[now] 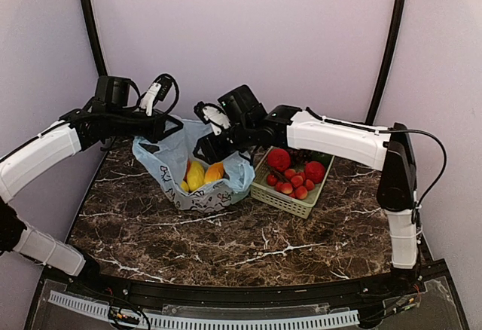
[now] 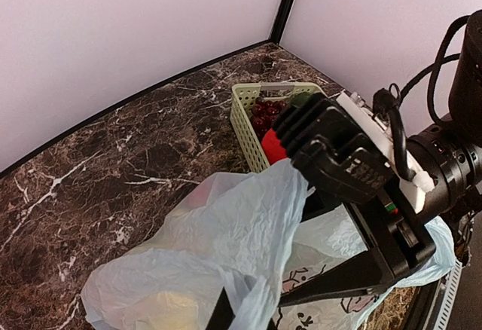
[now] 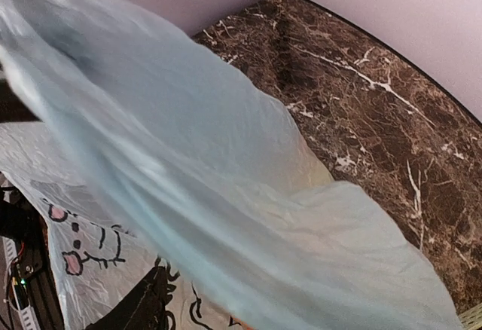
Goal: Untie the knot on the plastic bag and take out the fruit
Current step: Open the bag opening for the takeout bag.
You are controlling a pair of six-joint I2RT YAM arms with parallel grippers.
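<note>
The light blue plastic bag (image 1: 175,166) stands open on the marble table. A yellow fruit (image 1: 195,175) and an orange-yellow one (image 1: 215,172) show in its mouth. No knot shows. My left gripper (image 1: 161,128) is shut on the bag's left rim, and the film (image 2: 226,232) bunches between its dark fingers (image 2: 220,312). My right gripper (image 1: 205,149) is over the bag's mouth. Film (image 3: 226,194) drapes across its camera. One finger (image 3: 143,307) shows far to the left, the other is hidden, and the jaws stand apart. The right gripper also shows in the left wrist view (image 2: 282,300).
A pale green lattice basket (image 1: 280,198) stands right of the bag with large red fruits (image 1: 279,158), small strawberries (image 1: 294,184) and a dark green one. It touches or nearly touches the bag. Flat walls close the back and sides.
</note>
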